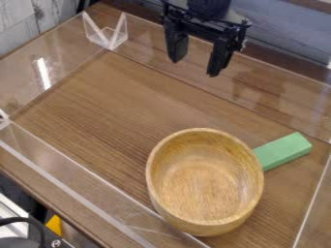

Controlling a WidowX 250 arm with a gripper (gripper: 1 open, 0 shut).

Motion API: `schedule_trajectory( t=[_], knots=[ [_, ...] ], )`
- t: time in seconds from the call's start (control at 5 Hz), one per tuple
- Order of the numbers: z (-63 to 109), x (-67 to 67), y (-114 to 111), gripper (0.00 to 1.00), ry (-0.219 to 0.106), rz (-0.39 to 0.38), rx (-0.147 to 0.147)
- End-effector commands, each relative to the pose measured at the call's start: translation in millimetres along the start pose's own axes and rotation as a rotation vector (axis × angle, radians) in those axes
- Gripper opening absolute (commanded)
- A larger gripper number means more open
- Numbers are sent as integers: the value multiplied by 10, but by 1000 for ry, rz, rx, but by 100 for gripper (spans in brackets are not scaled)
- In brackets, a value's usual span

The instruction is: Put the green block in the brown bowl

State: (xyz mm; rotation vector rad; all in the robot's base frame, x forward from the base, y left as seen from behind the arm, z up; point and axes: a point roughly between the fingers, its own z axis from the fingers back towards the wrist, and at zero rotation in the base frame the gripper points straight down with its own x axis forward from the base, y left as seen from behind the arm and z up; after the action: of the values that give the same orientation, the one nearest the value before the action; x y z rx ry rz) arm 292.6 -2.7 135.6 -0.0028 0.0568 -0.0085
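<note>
The brown bowl (206,180) is a wide light wooden bowl with a thick rim, standing empty at the front right of the wooden tabletop. Just behind its right rim lies the green block (284,150), flat on the table, its left end hidden by the bowl's edge. My gripper (195,55) hangs at the back centre, pointing down, well above the table and far behind the bowl and block. Its two dark fingers stand apart with nothing between them.
Clear plastic walls (52,87) fence the table on the left, front and back. A small clear triangular stand (106,32) sits at the back left corner. Bare wood (116,107) stretches between the gripper and the bowl.
</note>
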Motion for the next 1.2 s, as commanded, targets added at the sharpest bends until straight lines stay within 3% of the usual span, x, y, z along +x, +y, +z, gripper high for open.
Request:
schedule_trajectory(
  t=[0.0, 0.2, 0.4, 0.6, 0.8, 1.0],
  knots=[
    [1, 35, -91, 100, 2, -4, 2],
    [-64, 93, -364, 100, 12, -78, -2],
    [-202, 185, -757, 100, 26, -288, -4],
    [-356, 226, -1115, 100, 16, -431, 6],
    [-561, 227, -1332, 100, 5, -466, 18],
    [-707, 262, -1387, 100, -1, -475, 30]
  ],
)
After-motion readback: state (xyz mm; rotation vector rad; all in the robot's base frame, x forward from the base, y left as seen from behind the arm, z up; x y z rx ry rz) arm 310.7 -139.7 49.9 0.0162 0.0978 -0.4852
